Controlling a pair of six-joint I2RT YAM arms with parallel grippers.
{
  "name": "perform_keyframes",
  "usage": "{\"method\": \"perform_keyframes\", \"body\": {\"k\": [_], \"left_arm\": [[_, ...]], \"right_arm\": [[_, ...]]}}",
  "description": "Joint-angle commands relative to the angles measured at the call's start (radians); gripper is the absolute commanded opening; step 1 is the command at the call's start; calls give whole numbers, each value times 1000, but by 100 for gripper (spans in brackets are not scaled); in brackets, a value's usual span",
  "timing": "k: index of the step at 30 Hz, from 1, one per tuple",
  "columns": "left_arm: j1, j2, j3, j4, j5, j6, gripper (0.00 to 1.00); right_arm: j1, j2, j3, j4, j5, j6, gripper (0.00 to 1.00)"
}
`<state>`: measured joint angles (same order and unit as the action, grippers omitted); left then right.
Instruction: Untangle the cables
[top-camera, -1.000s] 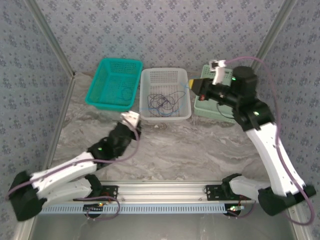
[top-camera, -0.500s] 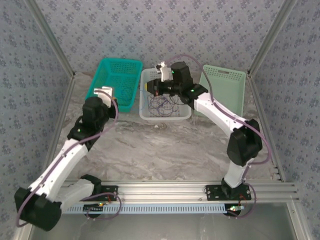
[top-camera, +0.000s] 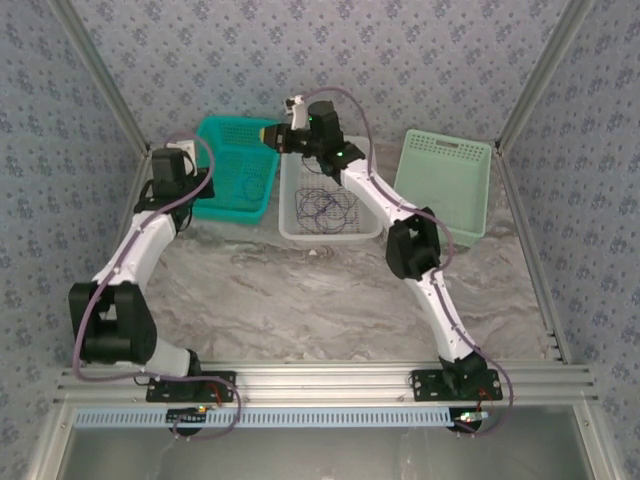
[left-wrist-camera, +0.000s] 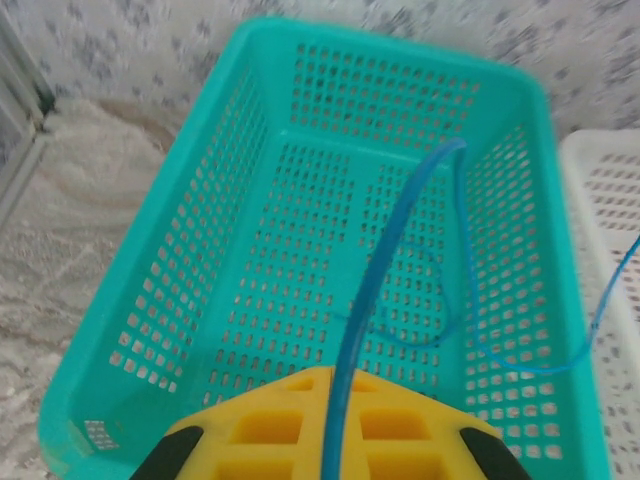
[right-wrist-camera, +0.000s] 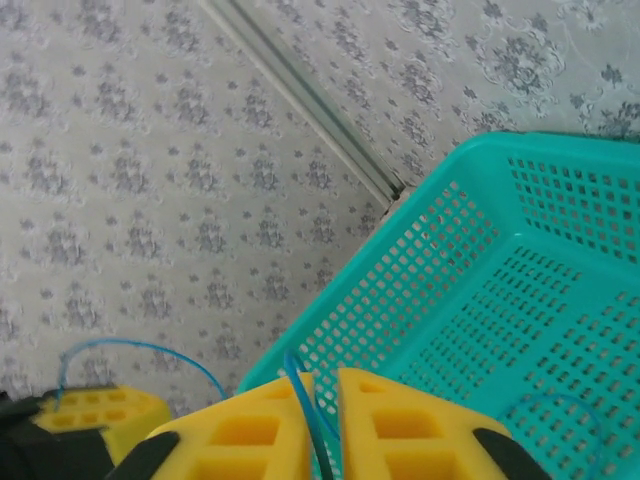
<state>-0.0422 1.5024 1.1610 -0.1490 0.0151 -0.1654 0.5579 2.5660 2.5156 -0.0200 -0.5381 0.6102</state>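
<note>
The blue cable (left-wrist-camera: 375, 290) ran up from between your left fingers (left-wrist-camera: 400, 420), which were pressed together on it. It arched over the teal basket (left-wrist-camera: 250, 110), with a loose loop showing low inside the basket. Your right fingers (right-wrist-camera: 250, 430) stood slightly apart above that basket's far corner, and a thin blue strand passed through the narrow gap between them. The rest of the cables (top-camera: 330, 205) lay as a dark tangle in the white basket (top-camera: 300, 160) just beside the teal one. A green basket (top-camera: 450, 150) sat at the right of the tabletop (top-camera: 300, 290).
</note>
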Motion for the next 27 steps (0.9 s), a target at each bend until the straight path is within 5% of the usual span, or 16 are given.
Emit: {"method": "perform_keyframes", "body": {"k": [1, 4, 6, 10, 12, 15, 19, 27], "left_arm": [[8, 85, 86, -26, 59, -52, 4], [8, 177, 158, -60, 73, -75, 3], [11, 232, 201, -83, 90, -97, 4], [11, 296, 258, -152, 93, -139, 10], [12, 310, 271, -171, 69, -166, 30], [12, 323, 310, -224, 61, -192, 66], [11, 307, 326, -241, 91, -212, 98], [-20, 179, 296, -245, 86, -171, 100]], "right_arm": [[-10, 126, 139, -2, 30, 120, 27], [-18, 177, 140, 86, 51, 200, 40], [-16, 187, 140, 109, 31, 213, 60], [-15, 176, 143, 59, 42, 187, 86], [-20, 169, 143, 52, 28, 196, 100], [-22, 145, 141, 19, 28, 195, 100], [-18, 97, 123, 82, 3, 234, 100], [-12, 11, 119, 42, -59, 225, 94]]}}
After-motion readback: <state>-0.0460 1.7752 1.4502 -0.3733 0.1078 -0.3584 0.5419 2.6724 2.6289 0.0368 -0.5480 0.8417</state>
